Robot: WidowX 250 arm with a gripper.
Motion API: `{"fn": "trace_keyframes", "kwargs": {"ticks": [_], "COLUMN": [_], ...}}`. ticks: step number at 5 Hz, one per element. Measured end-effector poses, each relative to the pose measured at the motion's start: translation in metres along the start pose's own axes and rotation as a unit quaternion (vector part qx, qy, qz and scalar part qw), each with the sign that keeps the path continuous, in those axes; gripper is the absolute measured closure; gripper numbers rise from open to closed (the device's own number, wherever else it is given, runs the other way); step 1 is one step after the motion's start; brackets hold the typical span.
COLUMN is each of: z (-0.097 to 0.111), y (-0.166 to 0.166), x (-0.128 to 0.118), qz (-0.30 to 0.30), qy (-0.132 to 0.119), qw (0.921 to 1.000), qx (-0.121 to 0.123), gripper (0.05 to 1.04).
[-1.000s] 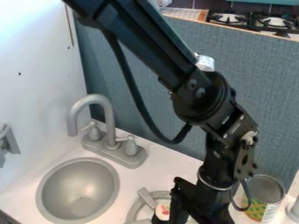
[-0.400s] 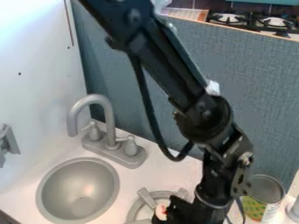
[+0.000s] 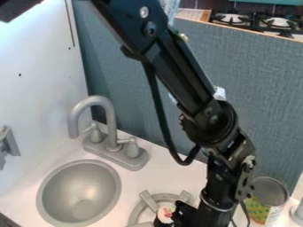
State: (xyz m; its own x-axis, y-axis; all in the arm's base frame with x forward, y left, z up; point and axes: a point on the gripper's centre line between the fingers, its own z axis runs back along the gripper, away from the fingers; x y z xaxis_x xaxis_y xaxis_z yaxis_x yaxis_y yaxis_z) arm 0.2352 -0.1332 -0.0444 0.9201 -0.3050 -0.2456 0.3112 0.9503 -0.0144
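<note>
The black gripper hangs low at the bottom edge, right of centre, over the right part of the grey stove burner ring. Close against its left side is a small round whitish thing with red marks, dark underneath. Whether the gripper holds it or only stands beside it, I cannot tell. Much of the burner's right side is hidden behind the gripper, and its lower part is cut off by the bottom edge.
A grey sink bowl lies at the lower left, with a grey faucet behind it. An open can stands right of the arm. A blue-grey panel rises behind the counter, and a white wall stands at the left.
The arm's upper links have shifted right and downward. The gripper has moved a little, uncovering more of the burner's top, while the whitish thing stays near the same spot beside it.
</note>
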Motion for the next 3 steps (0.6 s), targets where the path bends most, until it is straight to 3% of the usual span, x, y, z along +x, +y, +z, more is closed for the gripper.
{"fn": "trace_keyframes", "kwargs": {"ticks": [1,2,3], "z": [0.015,0.072,0.103], "y": [-0.007,-0.026,-0.047], "x": [-0.001,-0.008,-0.004], "qz": [0.006,0.014,0.015], "qy": [-0.035,-0.120,-0.169], "qw": [0.9992,0.9917,0.9835], "qx": [-0.022,-0.042,-0.062], "gripper": [0.245,0.245,0.245]}}
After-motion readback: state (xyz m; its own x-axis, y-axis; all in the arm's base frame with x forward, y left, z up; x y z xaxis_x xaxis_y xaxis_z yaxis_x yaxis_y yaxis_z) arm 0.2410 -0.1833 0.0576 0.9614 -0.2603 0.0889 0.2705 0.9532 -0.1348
